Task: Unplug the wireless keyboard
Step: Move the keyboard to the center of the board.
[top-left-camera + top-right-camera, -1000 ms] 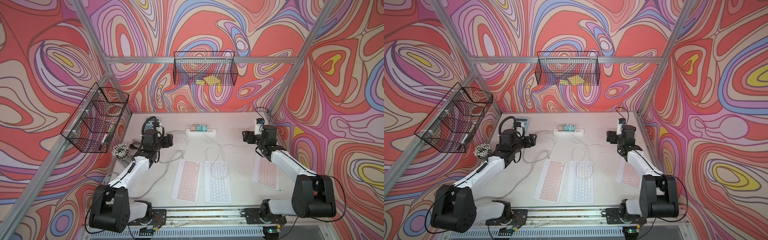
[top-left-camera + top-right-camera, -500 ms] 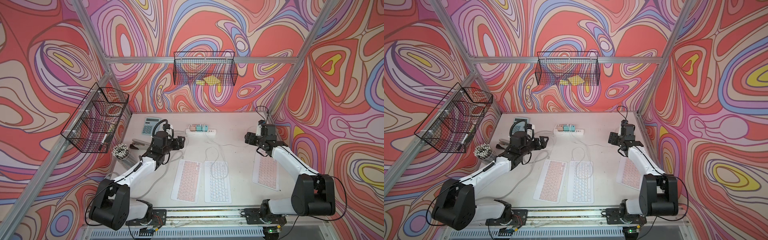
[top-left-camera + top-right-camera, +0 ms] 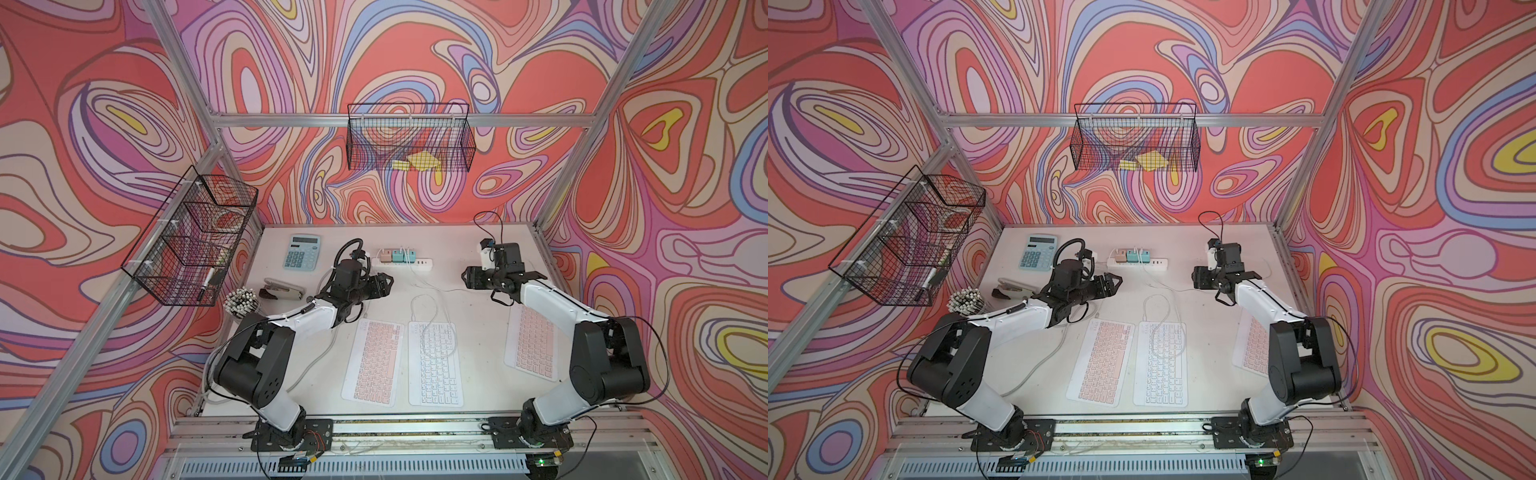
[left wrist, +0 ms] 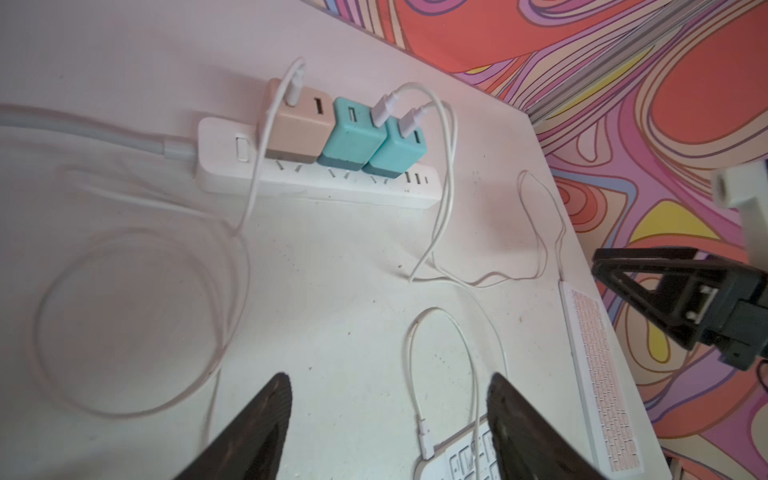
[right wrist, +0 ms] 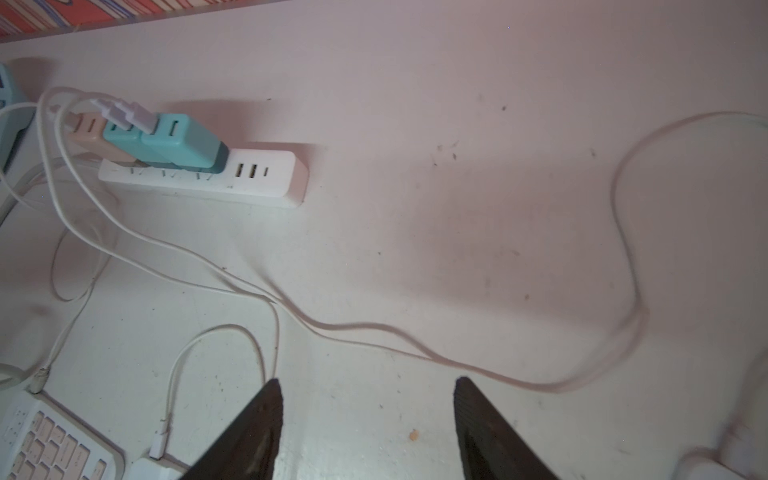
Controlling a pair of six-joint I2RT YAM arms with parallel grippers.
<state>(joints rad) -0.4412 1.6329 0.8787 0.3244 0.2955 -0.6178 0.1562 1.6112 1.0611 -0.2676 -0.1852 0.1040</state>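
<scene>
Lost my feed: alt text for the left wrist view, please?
A white power strip carries a beige charger and two teal chargers, each with a white cable plugged in. The left hand is open; between its fingers shows the white keyboard, also plugged in.

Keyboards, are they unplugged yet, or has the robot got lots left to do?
Done: nothing yet. All three white cables sit in the chargers on the power strip, and the white keyboard has its plug in.
In hand: the left gripper and right gripper are open and empty, above the table near the cables.
Left: grab a plug and pull it out.
</scene>
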